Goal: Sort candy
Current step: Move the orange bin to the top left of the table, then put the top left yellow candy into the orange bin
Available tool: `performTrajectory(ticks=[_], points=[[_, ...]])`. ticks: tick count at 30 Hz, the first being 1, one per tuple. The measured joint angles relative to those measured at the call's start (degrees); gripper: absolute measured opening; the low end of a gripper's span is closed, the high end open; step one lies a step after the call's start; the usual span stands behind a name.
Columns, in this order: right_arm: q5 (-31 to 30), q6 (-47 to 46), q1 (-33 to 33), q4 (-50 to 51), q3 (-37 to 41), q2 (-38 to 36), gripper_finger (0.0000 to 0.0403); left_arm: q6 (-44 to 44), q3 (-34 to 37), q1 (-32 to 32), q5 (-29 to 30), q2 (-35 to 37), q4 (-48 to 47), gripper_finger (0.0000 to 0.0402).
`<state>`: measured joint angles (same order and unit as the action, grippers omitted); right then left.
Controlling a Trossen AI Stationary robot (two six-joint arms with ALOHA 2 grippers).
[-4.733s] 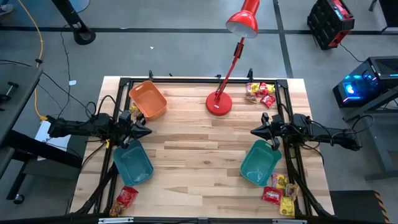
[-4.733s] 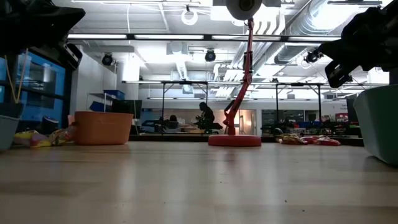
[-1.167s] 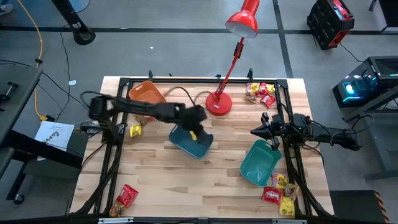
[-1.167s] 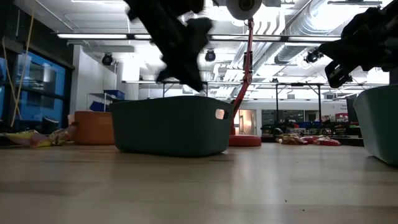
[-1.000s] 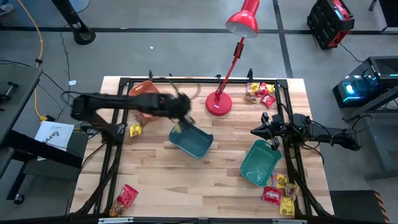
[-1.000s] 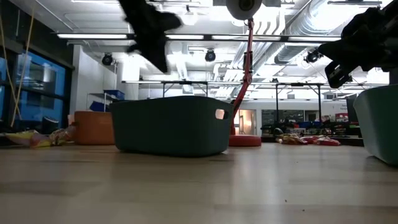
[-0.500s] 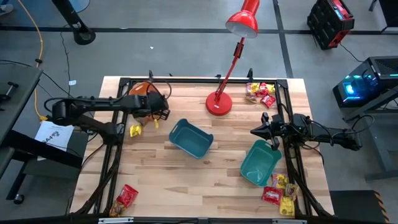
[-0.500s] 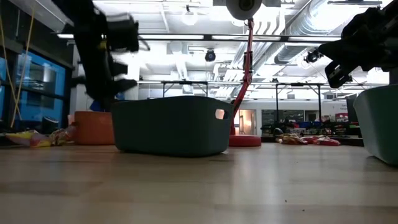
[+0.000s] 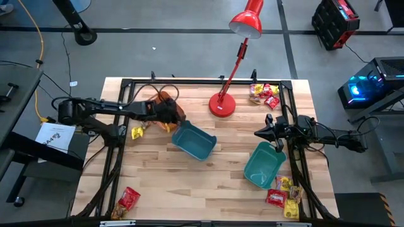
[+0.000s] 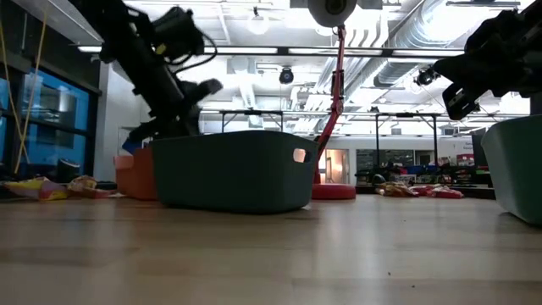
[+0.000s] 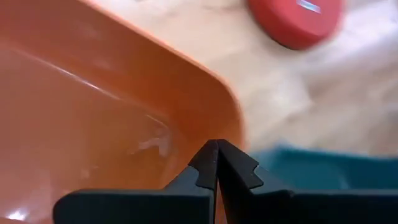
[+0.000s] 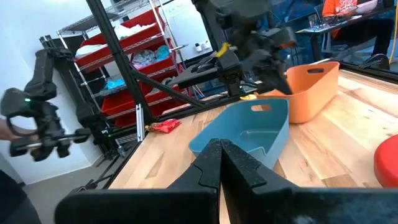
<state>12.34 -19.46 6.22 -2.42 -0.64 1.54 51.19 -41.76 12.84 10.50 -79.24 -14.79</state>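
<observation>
My left gripper (image 9: 172,115) reaches in from the table's left and is shut, its fingertips against the orange bin (image 9: 172,124), which stands right beside the middle teal bin (image 9: 193,140). In the low view the orange bin (image 10: 134,178) peeks out behind that teal bin (image 10: 233,169). My right gripper (image 9: 257,133) hangs shut above the right teal bin (image 9: 262,165), touching nothing. Candy packets lie in piles at the far right corner (image 9: 265,94), the near right corner (image 9: 284,195), the near left corner (image 9: 128,200) and the left edge (image 9: 137,131). My left gripper (image 11: 216,149) pushes the orange bin at its rim (image 11: 233,127), on the side toward the teal bin. The fingers come slanting down from the table's left. The gripper hides whether a finger is inside the wall. The bin's bottom rests on the table.
A red desk lamp stands with its round base (image 9: 222,104) just beyond the two middle bins. A black frame (image 9: 189,82) runs along the table's edges. Bare wood (image 9: 208,183) lies toward the near edge, between the teal bins.
My left gripper has pulled back from the middle teal bin toward the table's far left, dropped onto the orange bin and pressed against it. It has then drawn the orange bin rightward along the table, up against the teal bin. The teal bin has stayed put.
</observation>
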Motion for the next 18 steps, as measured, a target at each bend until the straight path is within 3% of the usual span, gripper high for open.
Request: performTrajectory(ticks=[6,8,12,16,18], points=[[0.0,0.01,0.02,0.0,-0.01,0.0,0.0,-4.23,-5.7,-2.52,4.09,4.87,-9.0,0.0],[0.0,0.0,0.01,0.0,0.0,0.0,0.0,-7.67,-8.51,-2.47,5.55,8.12,-16.15,0.0],[0.0,0.0,0.0,0.0,0.0,0.0,0.0,-13.78,-10.65,-3.76,2.84,14.78,-33.81,0.0],[0.0,0.0,0.02,0.0,0.0,0.0,0.0,-13.17,-10.41,-4.94,4.37,17.5,-52.55,0.0004],[0.0,0.01,0.02,0.0,0.0,0.0,0.0,-12.24,-8.96,-5.04,4.98,18.02,-57.1,0.0016]])
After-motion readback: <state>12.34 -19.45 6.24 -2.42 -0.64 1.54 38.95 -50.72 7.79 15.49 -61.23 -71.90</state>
